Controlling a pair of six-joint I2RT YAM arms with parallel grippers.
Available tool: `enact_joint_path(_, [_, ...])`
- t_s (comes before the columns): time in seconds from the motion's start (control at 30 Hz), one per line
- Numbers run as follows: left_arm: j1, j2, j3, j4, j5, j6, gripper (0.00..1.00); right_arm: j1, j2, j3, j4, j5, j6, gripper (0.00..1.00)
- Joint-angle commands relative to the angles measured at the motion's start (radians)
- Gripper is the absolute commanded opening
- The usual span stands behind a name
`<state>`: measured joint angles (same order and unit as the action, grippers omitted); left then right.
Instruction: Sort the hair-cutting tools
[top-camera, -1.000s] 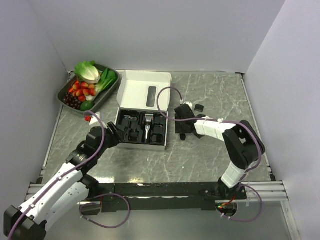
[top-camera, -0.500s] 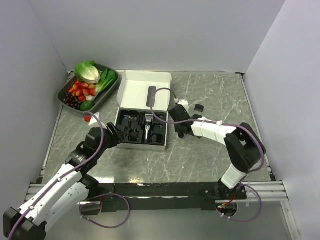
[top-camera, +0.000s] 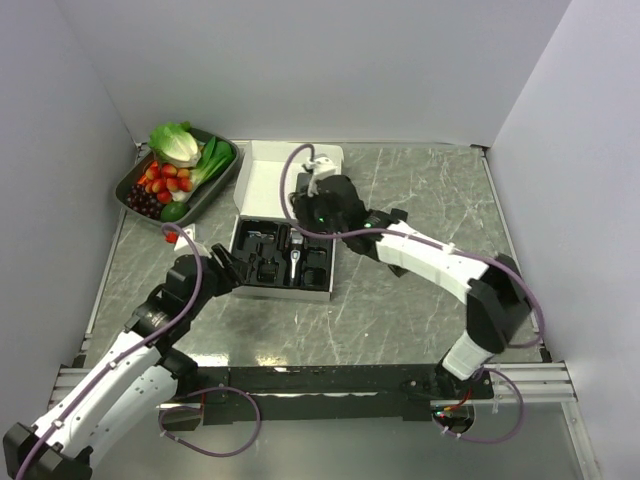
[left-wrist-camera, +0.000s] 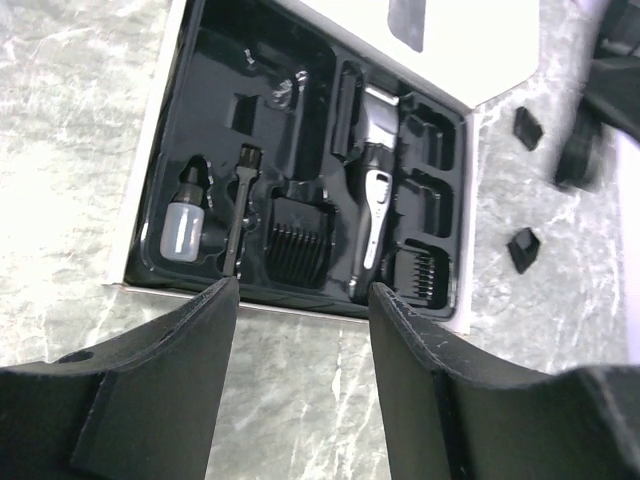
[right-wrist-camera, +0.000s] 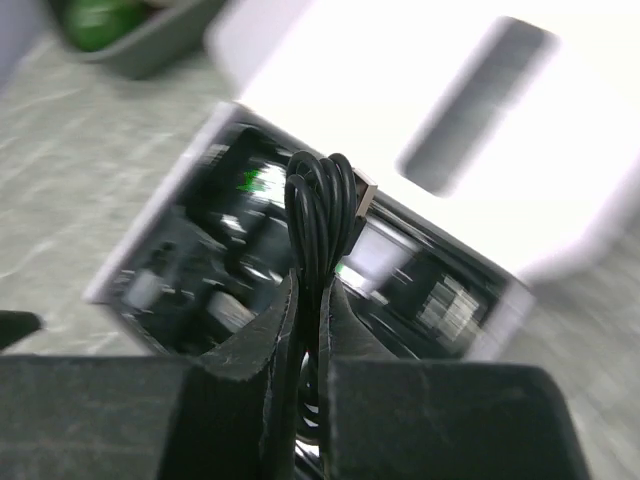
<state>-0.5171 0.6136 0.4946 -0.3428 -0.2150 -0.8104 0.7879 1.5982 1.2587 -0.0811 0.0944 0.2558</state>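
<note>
Pinching a coiled black cable (right-wrist-camera: 318, 205), your right gripper (right-wrist-camera: 312, 290) overhangs the white cardboard box (top-camera: 270, 185); left gripper (left-wrist-camera: 303, 288), near edge, gapes empty.

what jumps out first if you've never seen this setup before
The right gripper stands out: it is shut on a coiled black cable with a plug end, held above the open white box in the middle of the table. In the box's black insert lies a silver-and-black clipper, and the open left gripper is at the box's near edge. A tray of bright vegetables and fruit sits in the far left corner.
</note>
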Motion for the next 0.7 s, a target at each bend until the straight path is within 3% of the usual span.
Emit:
enact_joint_path(0.0, [-0.001,-0.034,0.059,-0.012,0.035,-0.018,0.61,0.002,0.146,0.117,0.147,-0.251,-0.021,0.00])
enact_joint_path(0.27, [-0.003,-0.083,0.071,-0.045,0.036,-0.024,0.61,0.002,0.388,0.346,0.150,-0.445,-0.061,0.00])
enact_joint_path(0.67, [-0.003,-0.066,0.078,-0.045,0.029,-0.024,0.61,0.001,0.569,0.485,0.086,-0.476,-0.101,0.00])
